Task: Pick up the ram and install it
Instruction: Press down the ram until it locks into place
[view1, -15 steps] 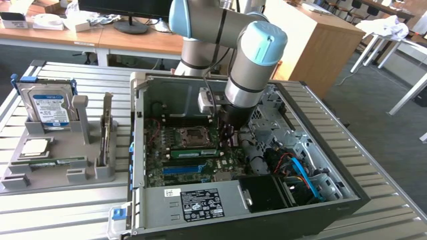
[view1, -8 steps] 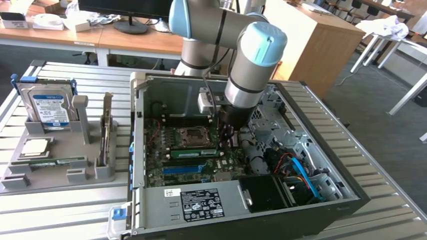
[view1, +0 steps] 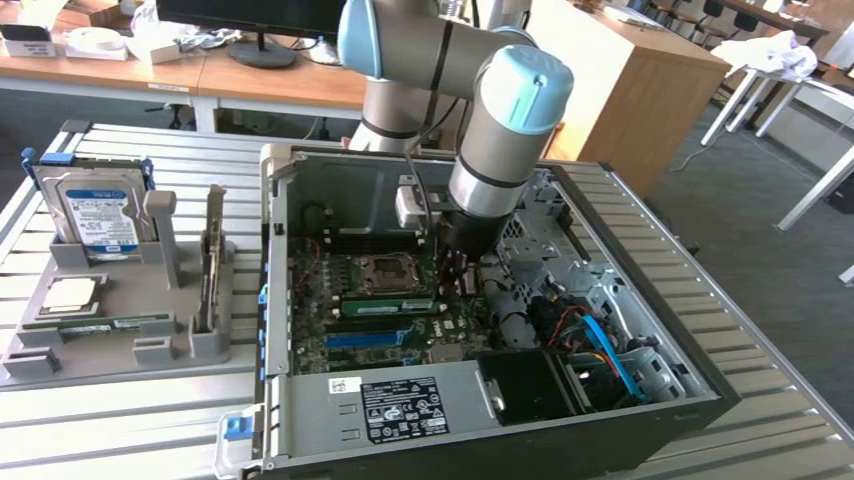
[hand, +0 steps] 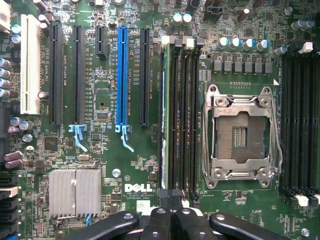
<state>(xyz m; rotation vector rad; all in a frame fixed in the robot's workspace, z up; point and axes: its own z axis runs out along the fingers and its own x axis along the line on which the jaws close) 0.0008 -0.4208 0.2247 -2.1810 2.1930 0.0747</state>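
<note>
My claw (view1: 454, 283) is down inside the open PC case (view1: 674, 345), fingers (hand: 159, 222) shut tight together with nothing seen between them. 1 ram (view1: 387, 305) stands edge-up in the motherboard, just off my fingertips. In the wrist view it is the ram (hand: 163, 150) with a pale label, sitting in the outermost of 4 memory slots (hand: 184, 115) that run straight out from my tips. I cannot tell whether I touch it.

Past those 4 slots sits 1 open processor socket (hand: 242, 132), with nothing in it. On the ram's other side are 1 blue slot (hand: 121, 75) and 1 white slot (hand: 30, 62). 1 silver heatsink (hand: 75, 192) sits beside my fingers.

Well away from my claw, outside the case, 1 grey tray (view1: 120, 352) holds 1 hard drive (view1: 94, 215), 1 upright expansion card (view1: 211, 265), 1 square processor chip (view1: 74, 293) and 1 second green stick (view1: 114, 322) lying flat.
</note>
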